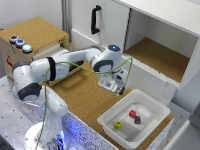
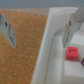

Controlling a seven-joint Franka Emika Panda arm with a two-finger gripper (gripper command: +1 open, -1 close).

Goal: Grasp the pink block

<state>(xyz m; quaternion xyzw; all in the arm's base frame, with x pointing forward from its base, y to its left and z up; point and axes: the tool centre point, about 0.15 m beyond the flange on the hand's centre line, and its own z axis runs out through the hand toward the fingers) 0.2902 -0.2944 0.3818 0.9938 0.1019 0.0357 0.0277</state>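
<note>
The gripper (image 1: 116, 86) hangs over the cork-topped desk (image 1: 85, 97), just short of the white tray (image 1: 152, 102), with its two fingers (image 2: 10, 31) spread apart and nothing between them. The pink block (image 1: 132, 113) lies inside the tray, ahead of the gripper and lower down, past the near wall. In the wrist view the block (image 2: 71, 52) shows just beyond one finger, off to that side instead of in the gap, so the gripper is not yet lined up.

Two more cubes share the tray. A dark cube (image 1: 137, 119) sits just beside the pink one; whether they touch is too blurred to tell. A yellow-green cube (image 1: 118, 125) lies a little farther off.

To do this well, the gripper should first travel over the tray wall at its present height, then centre the gap on the pink block before coming down. Turning the wrist so the fingers close across the two faces away from the dark cube would likely keep a finger from landing on that neighbour. The jaws should stay wide until they straddle the block.
</note>
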